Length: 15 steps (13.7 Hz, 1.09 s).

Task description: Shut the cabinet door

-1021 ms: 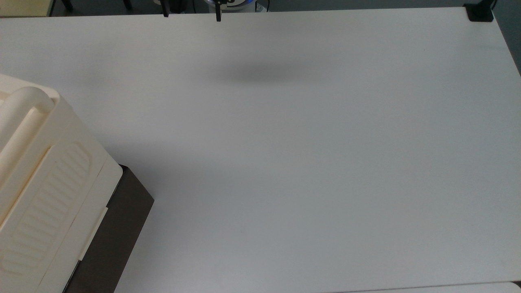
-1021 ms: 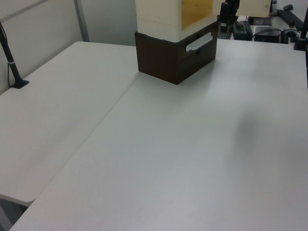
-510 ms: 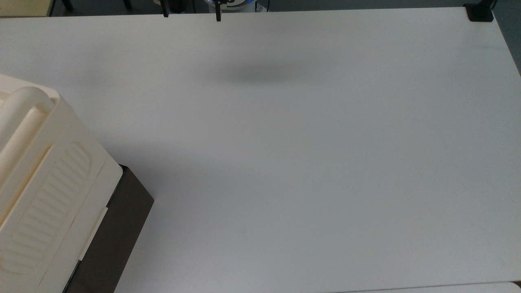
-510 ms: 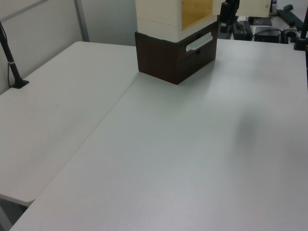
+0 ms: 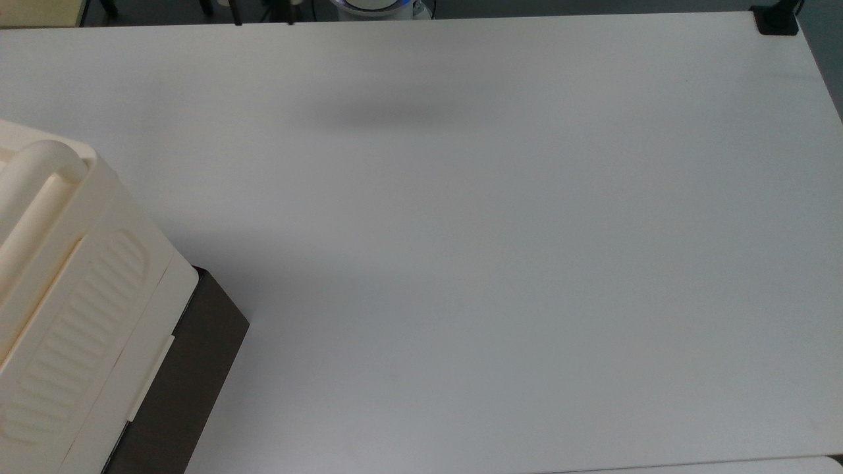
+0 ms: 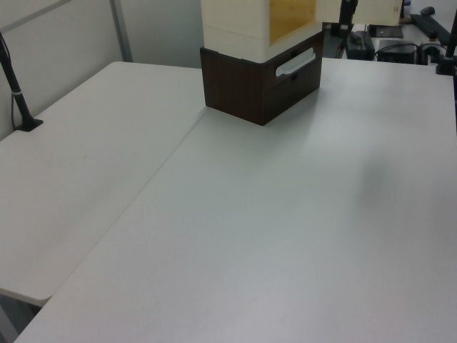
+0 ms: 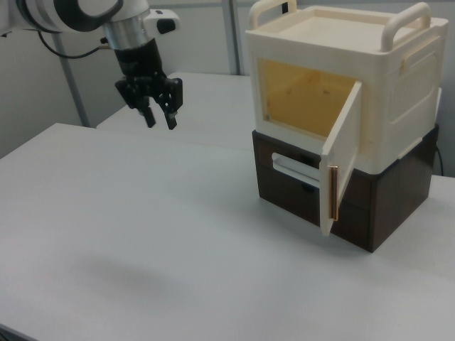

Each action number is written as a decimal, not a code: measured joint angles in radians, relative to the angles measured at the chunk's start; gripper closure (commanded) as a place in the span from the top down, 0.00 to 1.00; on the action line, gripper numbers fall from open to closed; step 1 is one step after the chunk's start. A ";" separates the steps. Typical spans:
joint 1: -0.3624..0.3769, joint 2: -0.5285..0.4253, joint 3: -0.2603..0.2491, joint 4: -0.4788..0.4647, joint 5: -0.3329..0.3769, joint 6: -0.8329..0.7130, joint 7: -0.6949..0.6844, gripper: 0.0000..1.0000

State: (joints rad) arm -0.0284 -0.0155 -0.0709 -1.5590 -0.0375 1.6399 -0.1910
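Note:
The cream cabinet stands on a dark brown drawer base. Its cabinet door hangs swung out at the front, showing the yellow inside. A reddish-brown strip runs down the door's free edge. My gripper hovers above the table, well off to the right view's left of the cabinet, open and holding nothing. In the top view the cabinet's ribbed side fills the lower left corner. In the left view the cabinet stands at the far end of the table.
A white drawer handle sticks out of the brown base below the door. A wide white table stretches around the cabinet. A black clamp sits at the top view's upper right corner, and a black post at the left view's left.
My gripper and its shadow have shifted toward the top view's left. The cabinet and its door have not moved.

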 measured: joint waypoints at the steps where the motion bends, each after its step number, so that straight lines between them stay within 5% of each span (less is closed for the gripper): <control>1: -0.009 -0.007 -0.021 0.001 0.000 0.000 0.001 0.00; 5: -0.016 -0.030 -0.110 0.005 0.003 0.091 0.066 0.00; 11: -0.021 -0.054 -0.328 0.070 0.075 0.310 0.090 0.00; 15: -0.023 -0.056 -0.427 0.071 0.078 0.435 0.094 0.00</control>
State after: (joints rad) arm -0.0516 -0.0719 -0.4976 -1.4880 0.0406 2.0746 -0.0973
